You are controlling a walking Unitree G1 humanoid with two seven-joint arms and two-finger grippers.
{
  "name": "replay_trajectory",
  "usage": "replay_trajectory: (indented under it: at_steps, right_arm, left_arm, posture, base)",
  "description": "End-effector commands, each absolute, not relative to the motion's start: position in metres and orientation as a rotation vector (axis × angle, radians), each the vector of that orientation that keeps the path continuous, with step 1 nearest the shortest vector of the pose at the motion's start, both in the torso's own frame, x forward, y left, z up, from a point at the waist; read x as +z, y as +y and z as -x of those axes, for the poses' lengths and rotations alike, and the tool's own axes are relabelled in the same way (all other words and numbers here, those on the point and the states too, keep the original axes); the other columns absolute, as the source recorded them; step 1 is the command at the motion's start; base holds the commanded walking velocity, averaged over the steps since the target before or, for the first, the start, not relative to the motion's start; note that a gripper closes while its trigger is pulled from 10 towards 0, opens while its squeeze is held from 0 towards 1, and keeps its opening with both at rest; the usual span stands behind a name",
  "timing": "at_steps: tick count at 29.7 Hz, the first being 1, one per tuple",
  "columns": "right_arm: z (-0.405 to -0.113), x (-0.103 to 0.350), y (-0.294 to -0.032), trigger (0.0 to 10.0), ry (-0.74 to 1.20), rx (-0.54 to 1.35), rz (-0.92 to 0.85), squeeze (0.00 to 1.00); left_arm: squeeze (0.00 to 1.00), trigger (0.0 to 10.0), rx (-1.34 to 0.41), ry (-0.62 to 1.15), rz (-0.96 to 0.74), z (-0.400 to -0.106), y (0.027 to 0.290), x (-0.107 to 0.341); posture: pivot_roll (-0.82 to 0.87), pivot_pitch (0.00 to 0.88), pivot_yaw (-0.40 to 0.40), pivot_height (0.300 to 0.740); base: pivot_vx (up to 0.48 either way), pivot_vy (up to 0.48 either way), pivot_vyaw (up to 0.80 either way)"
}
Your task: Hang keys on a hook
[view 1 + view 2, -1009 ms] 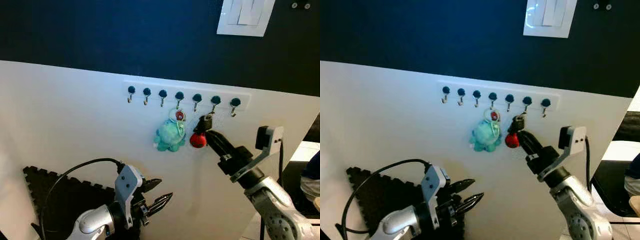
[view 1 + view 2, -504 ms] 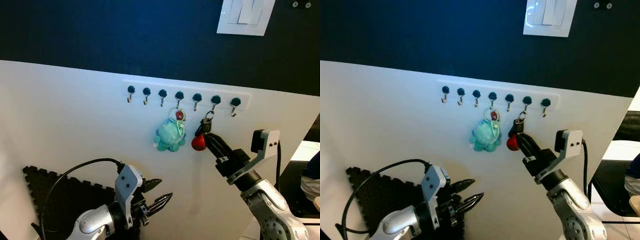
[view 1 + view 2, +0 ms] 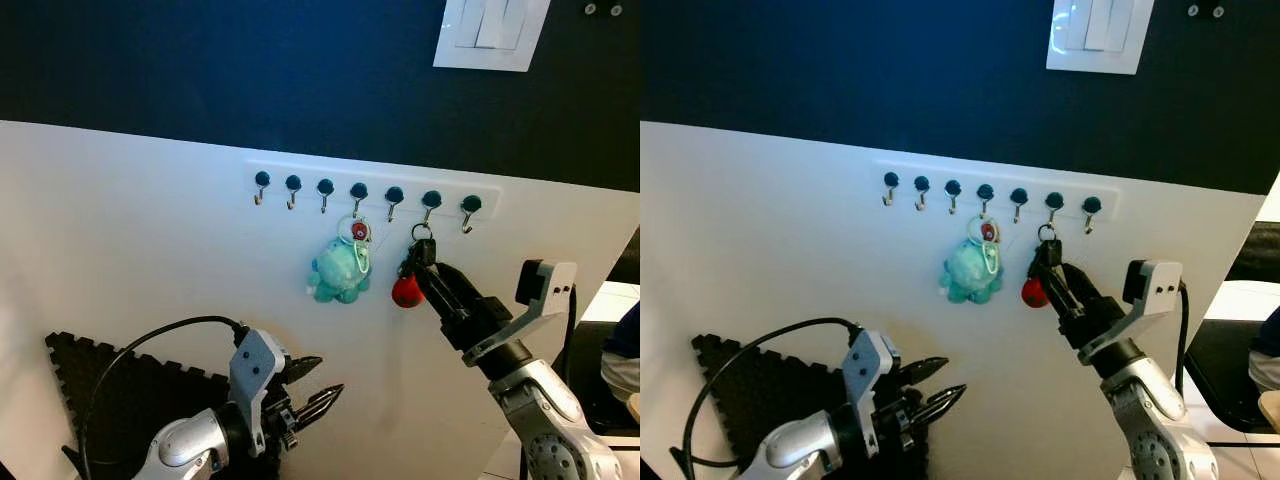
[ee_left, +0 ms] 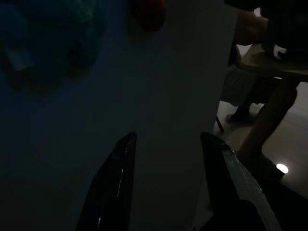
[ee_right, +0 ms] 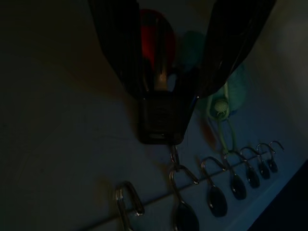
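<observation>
Keys [image 3: 415,255] with a black fob and a red ball charm [image 3: 406,292] hang by their ring on the sixth hook [image 3: 430,203] of a seven-hook rail [image 3: 370,190] fixed to our white wall panel [image 3: 150,230]. Our right pincer [image 3: 428,268] reaches up from four o'clock of the rail, and its two black fingers close on the black fob; in the right wrist view the fob [image 5: 161,118] sits clamped between the fingers, with its ring looped over a hook [image 5: 185,175] on the rail and the red charm [image 5: 156,41] showing behind it. At nine o'clock of the keys, just beside them, a teal plush keychain [image 3: 340,270] hangs from the fourth hook [image 3: 358,194]. Dark blue wall [image 3: 200,60] rises above the panel, and a white switch plate [image 3: 492,32] sits at one o'clock of the rail.

Our left pincer [image 3: 312,388] hangs low, at seven o'clock of the plush and well apart from it, its fingers parted with a clear gap and holding nothing; a black cable [image 3: 150,345] arcs over that arm, and a black foam mat [image 3: 110,385] lies behind it. In the dim left wrist view the two fingers [image 4: 118,183] stand apart in front of the shaded panel, and a wooden stool [image 4: 269,96] stands past the panel's edge
</observation>
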State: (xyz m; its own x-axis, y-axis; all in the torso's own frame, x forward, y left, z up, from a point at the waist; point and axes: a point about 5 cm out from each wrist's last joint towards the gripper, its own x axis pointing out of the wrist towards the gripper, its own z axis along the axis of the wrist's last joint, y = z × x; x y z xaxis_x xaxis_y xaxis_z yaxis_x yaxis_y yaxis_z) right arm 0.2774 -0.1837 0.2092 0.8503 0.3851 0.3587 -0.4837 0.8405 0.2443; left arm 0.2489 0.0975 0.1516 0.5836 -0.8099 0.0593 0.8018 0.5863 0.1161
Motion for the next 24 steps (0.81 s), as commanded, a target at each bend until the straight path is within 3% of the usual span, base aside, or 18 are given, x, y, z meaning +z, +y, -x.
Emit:
replay_trajectory:
  at_steps: [1, 5, 8, 13, 15, 16, 17, 19, 20, 21, 23, 24]
  right_arm:
    - [-0.272, 0.186, -0.181, 10.0, -0.216, 0.492, -0.350, 0.00]
    - [-0.266, 0.161, -0.182, 10.0, -0.135, 0.482, -0.353, 0.00]
    - [-0.249, 0.108, -0.189, 10.0, 0.029, 0.416, -0.352, 0.00]
    - [-0.229, 0.056, -0.200, 10.0, 0.194, 0.296, -0.347, 0.00]
    - [-0.214, 0.007, -0.207, 10.0, 0.395, 0.156, -0.327, 0.00]
    - [-0.214, 0.007, -0.207, 10.0, 0.395, 0.156, -0.327, 0.00]
    - [-0.205, -0.016, -0.208, 10.0, 0.501, 0.094, -0.319, 0.00]
    - [-0.205, -0.016, -0.208, 10.0, 0.501, 0.094, -0.319, 0.00]
    - [-0.198, -0.034, -0.207, 10.0, 0.587, 0.051, -0.309, 0.00]
    - [-0.198, -0.034, -0.207, 10.0, 0.587, 0.051, -0.309, 0.00]
    - [-0.186, -0.058, -0.202, 10.0, 0.700, -0.046, -0.290, 0.00]
    - [-0.186, -0.058, -0.202, 10.0, 0.700, -0.046, -0.290, 0.00]
  left_arm:
    - [0.00, 10.0, -0.917, -0.079, -0.068, -0.250, 0.100, 0.143]
    - [0.00, 10.0, -0.920, -0.057, -0.057, -0.248, 0.101, 0.136]
    - [0.00, 10.0, -0.925, -0.001, -0.051, -0.242, 0.102, 0.120]
    - [0.00, 10.0, -0.894, 0.093, -0.115, -0.239, 0.106, 0.096]
    - [0.00, 10.0, -0.695, 0.352, -0.228, -0.244, 0.127, 0.042]
    - [0.00, 10.0, -0.695, 0.352, -0.228, -0.244, 0.127, 0.042]
    - [0.00, 10.0, -0.572, 0.498, -0.269, -0.243, 0.140, 0.012]
    - [0.00, 10.0, -0.572, 0.498, -0.269, -0.243, 0.140, 0.012]
    - [0.00, 10.0, -0.471, 0.612, -0.294, -0.237, 0.152, -0.010]
    - [0.00, 10.0, -0.471, 0.612, -0.294, -0.237, 0.152, -0.010]
    - [0.00, 10.0, -0.302, 0.801, -0.324, -0.214, 0.174, -0.046]
    - [0.00, 10.0, -0.302, 0.801, -0.324, -0.214, 0.174, -0.046]
  posture:
    - [0.07, 0.035, -0.010, 0.740]
    - [0.07, 0.035, -0.011, 0.740]
    - [0.07, 0.033, -0.011, 0.740]
    - [0.07, 0.030, -0.008, 0.740]
    - [0.07, 0.027, -0.004, 0.740]
    - [0.07, 0.027, -0.004, 0.740]
    - [0.06, 0.024, -0.001, 0.740]
    - [0.06, 0.024, -0.001, 0.740]
    - [0.06, 0.023, 0.001, 0.740]
    - [0.06, 0.023, 0.001, 0.740]
    - [0.06, 0.012, 0.004, 0.740]
    - [0.06, 0.012, 0.004, 0.740]
  base:
    - [0.000, 0.000, 0.00]
    - [0.000, 0.000, 0.00]
    - [0.000, 0.000, 0.00]
    - [0.000, 0.000, 0.00]
    - [0.000, 0.000, 0.00]
    - [0.000, 0.000, 0.00]
    - [0.000, 0.000, 0.00]
    - [0.000, 0.000, 0.00]
    - [0.000, 0.000, 0.00]
    - [0.000, 0.000, 0.00]
    - [0.000, 0.000, 0.00]
    - [0.000, 0.000, 0.00]
